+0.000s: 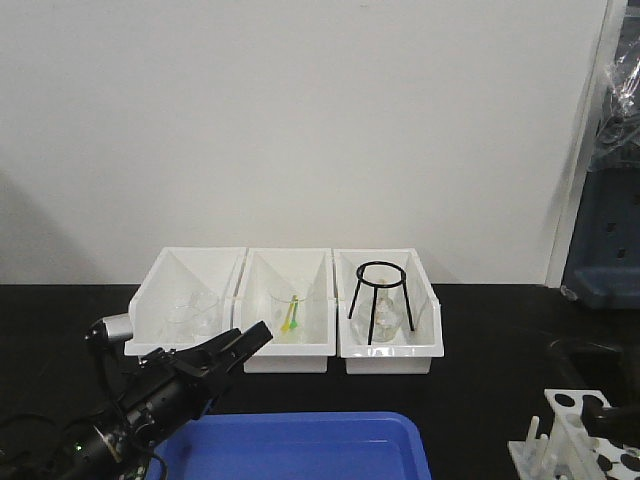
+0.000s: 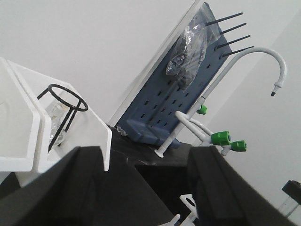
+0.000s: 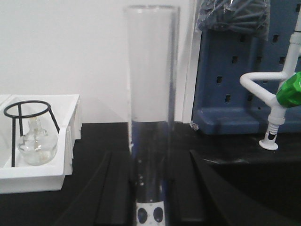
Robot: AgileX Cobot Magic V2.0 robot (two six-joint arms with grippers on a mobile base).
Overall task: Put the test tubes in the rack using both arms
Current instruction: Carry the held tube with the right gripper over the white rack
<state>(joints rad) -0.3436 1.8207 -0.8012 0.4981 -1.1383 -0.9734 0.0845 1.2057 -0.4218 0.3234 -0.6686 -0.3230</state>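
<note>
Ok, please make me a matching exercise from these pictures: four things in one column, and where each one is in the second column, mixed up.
Things:
1 test tube
2 conical flask
3 rack
4 blue tray

Places:
a under the black tripod ring, in a white bin
b at the near right of the black bench
c upright between the right arm's fingers
d near middle of the bench, by the left arm's fingers

Pairs: 1-c, 2-a, 3-b, 4-d.

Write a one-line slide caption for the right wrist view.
Clear test tube upright between the fingers of the right end effector, at the white rack.
</note>
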